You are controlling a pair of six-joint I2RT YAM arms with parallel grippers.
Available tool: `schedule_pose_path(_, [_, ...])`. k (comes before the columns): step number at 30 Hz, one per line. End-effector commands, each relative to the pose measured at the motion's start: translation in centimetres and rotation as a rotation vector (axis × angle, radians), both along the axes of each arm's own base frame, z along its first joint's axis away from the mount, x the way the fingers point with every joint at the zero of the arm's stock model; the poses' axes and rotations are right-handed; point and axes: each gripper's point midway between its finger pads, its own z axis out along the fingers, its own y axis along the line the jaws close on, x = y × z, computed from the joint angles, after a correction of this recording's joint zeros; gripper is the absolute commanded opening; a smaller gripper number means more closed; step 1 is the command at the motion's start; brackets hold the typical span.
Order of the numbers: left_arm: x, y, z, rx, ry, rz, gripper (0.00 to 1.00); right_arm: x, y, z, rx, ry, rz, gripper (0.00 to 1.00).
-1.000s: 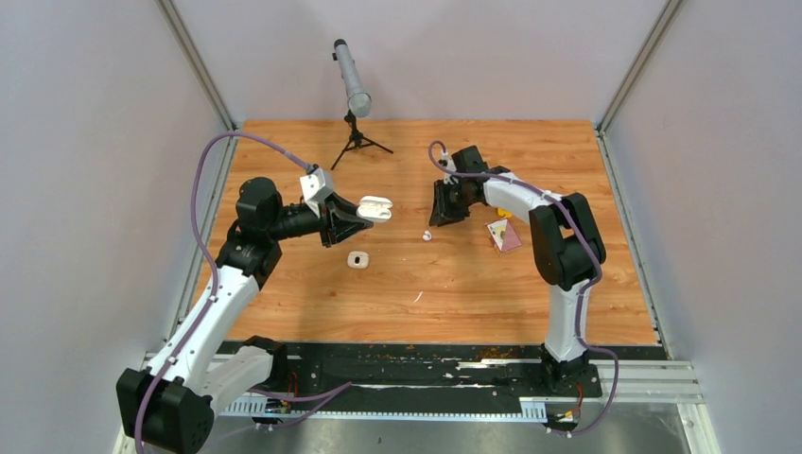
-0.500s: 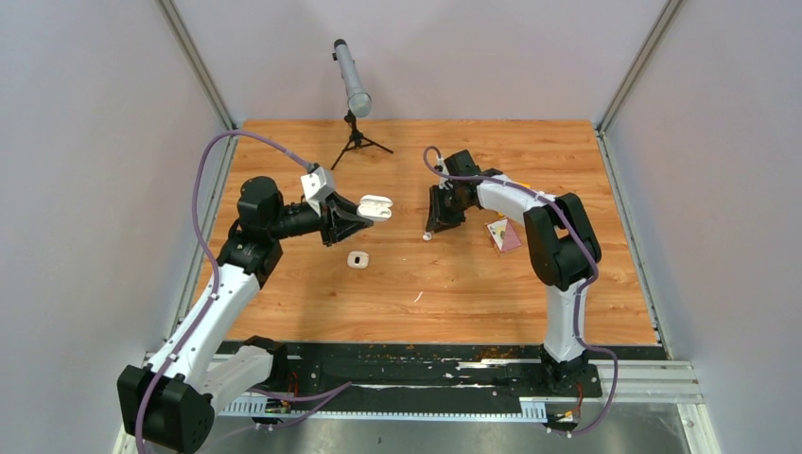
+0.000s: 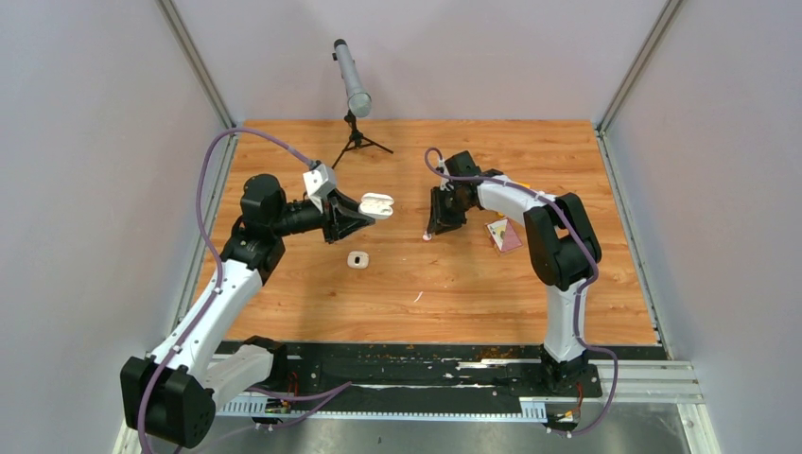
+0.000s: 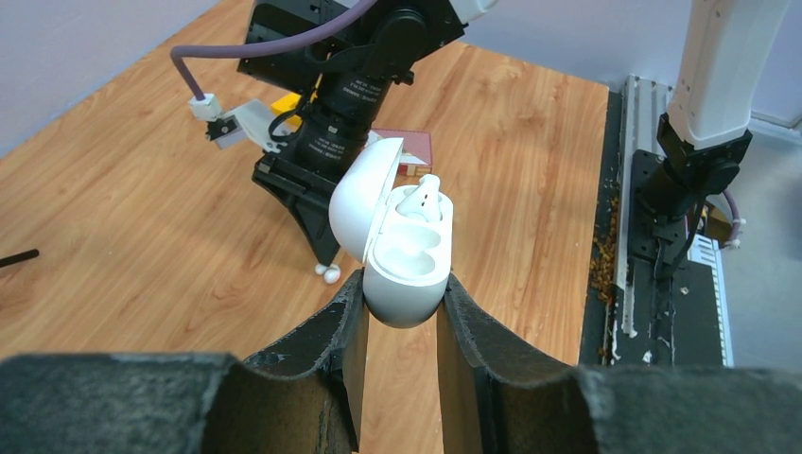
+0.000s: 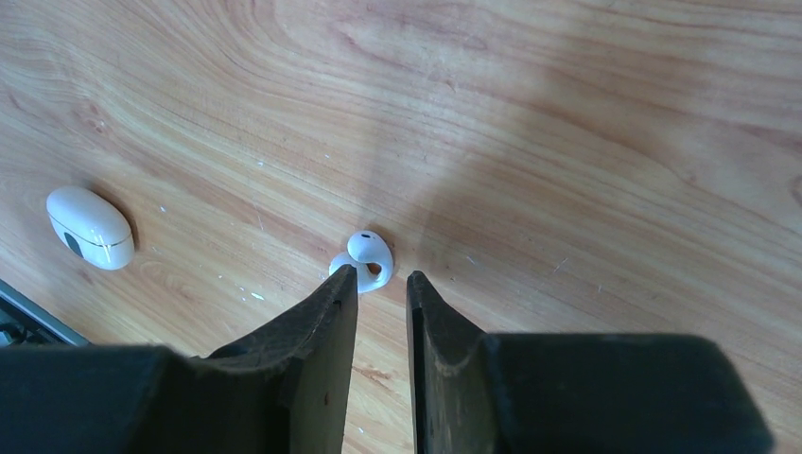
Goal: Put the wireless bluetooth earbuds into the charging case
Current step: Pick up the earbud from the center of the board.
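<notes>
My left gripper point(image 4: 402, 286) is shut on the base of an open white charging case point(image 4: 407, 253) and holds it above the table, lid tipped back. One white earbud point(image 4: 422, 198) sits in its far socket; the near socket is empty. The top view shows this case point(image 3: 376, 202) left of centre. A loose earbud point(image 5: 365, 259) lies on the wood, touching or just off my right gripper's left fingertip point(image 5: 344, 282), not between the jaws. My right gripper point(image 5: 381, 277) is low over the table, its jaws a narrow gap apart and empty. It also shows in the top view point(image 3: 433, 227).
A second, closed white case point(image 3: 357, 259) lies on the wood in front of the left gripper, and shows in the right wrist view point(image 5: 90, 227). A tripod with a grey tube point(image 3: 355, 87) stands at the back. A small card packet point(image 3: 504, 235) lies by the right arm.
My right gripper has barely moved, low beside the loose earbud, and is still creeping. My left gripper has held the open case still.
</notes>
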Motion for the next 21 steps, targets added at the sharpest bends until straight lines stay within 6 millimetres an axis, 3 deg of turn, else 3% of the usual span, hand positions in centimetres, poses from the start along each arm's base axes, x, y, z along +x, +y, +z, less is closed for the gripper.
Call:
schedule_pose_path(1, [0.4,0.0,2.0,-0.028,-0.060,0.003,0.00,-0.1,-0.1,1.3,-0.003,-0.012,-0.019,0.26])
schedule_pose_path(21, [0.4,0.0,1.8,-0.031,-0.056,0.009,0.00,-0.3,0.9,0.4,-0.004,-0.020,0.022,0.26])
